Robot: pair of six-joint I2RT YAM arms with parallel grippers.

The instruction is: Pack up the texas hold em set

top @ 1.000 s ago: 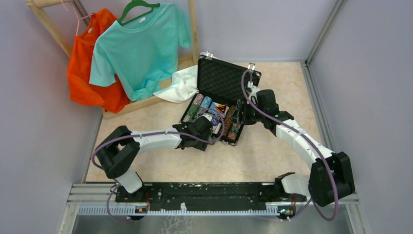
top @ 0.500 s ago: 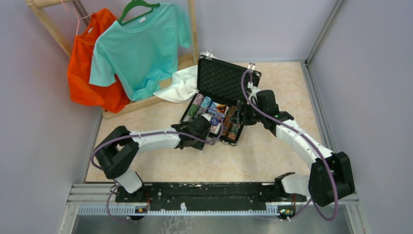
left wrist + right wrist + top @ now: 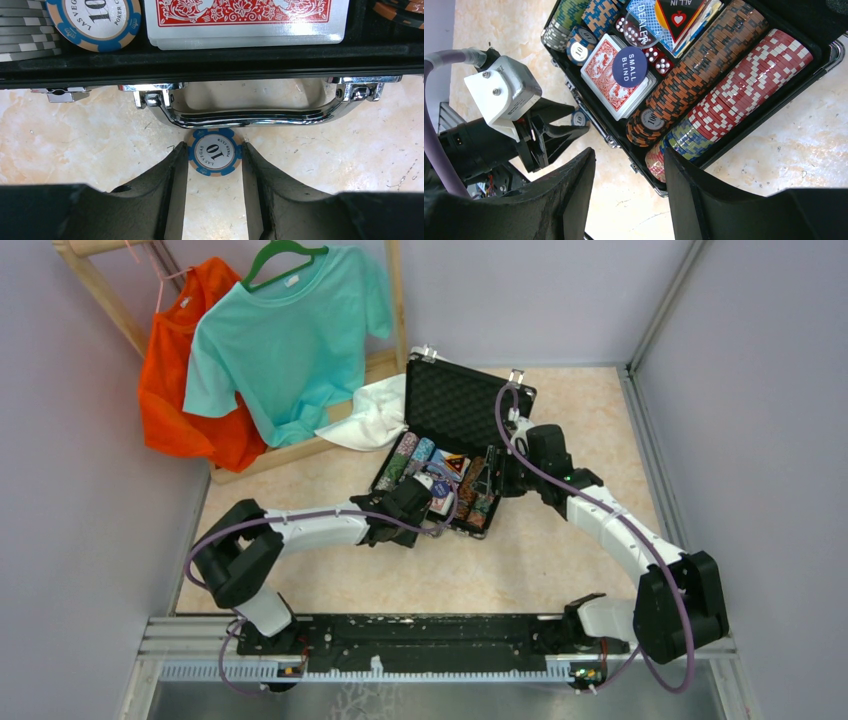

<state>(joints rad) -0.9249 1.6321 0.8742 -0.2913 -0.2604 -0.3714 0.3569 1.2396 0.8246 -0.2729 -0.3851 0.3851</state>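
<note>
Case: we see the black hinged case lying open at mid-table, its upright lid lined with dimpled foam and its corners capped in silver.
Handle: a curved chrome handle juts from the case's front wall, with bright latches on either side.
Contents: ridged rows of orange-and-black chips and red-and-white chips fill the tray beside a red patterned card deck. A round dark "SMALL BLIND" button rests on the deck, and red dice lie just behind it.
Stray piece: one blue chip marked 10 lies flat on the pale marbled table, just in front of the handle and outside the case.
Left gripper: the left gripper has its dark fingers pressed against the blue chip's rim on both sides.
Right gripper: the right gripper hovers over the case's right end with its jaws half open, and we see nothing in them.
Change: a second ago the left jaws stood wider; we find the right arm and the case where they were.
Backdrop: a white cloth lies crumpled left of the lid, near a teal shirt and an orange shirt on hangers.
</note>
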